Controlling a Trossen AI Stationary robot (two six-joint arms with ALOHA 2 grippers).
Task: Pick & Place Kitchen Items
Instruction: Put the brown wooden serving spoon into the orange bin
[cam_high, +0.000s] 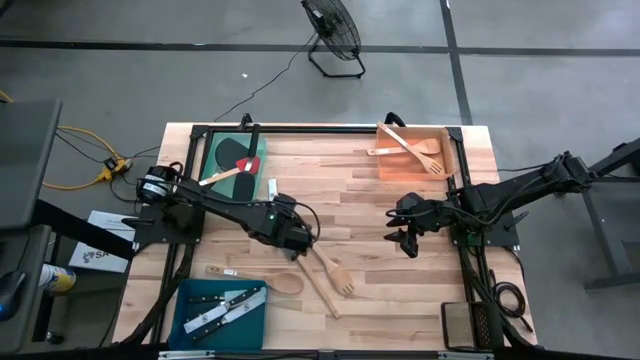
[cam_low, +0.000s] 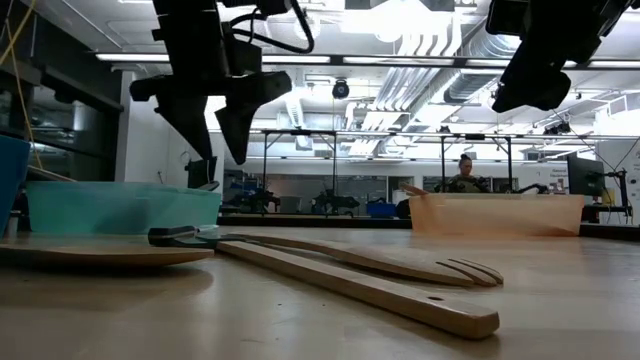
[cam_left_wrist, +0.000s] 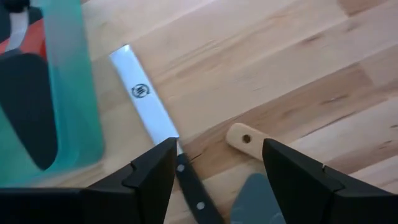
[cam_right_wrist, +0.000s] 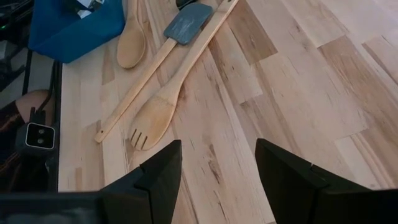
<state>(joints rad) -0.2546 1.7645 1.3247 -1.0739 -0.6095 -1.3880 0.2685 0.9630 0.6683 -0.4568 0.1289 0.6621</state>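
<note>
My left gripper (cam_high: 298, 240) (cam_left_wrist: 217, 149) is open and hangs above the table's middle, touching nothing. Under it lie a black-handled steel knife (cam_left_wrist: 146, 102), the holed handle end of a wooden slotted turner (cam_left_wrist: 242, 138) and a grey spatula head (cam_left_wrist: 254, 198). The turner (cam_high: 338, 276), the grey spatula's wooden handle (cam_high: 318, 288) and a wooden spoon (cam_high: 272, 281) lie flat on the table. My right gripper (cam_high: 408, 243) (cam_right_wrist: 217, 152) is open and empty, held above the table right of centre.
A green tray (cam_high: 215, 170) with black and red spatulas stands at the far left. An orange tray (cam_high: 448, 150) with wooden utensils stands at the far right. A blue tray (cam_high: 185, 310) with knives stands at the near left. Bare wood lies between the arms.
</note>
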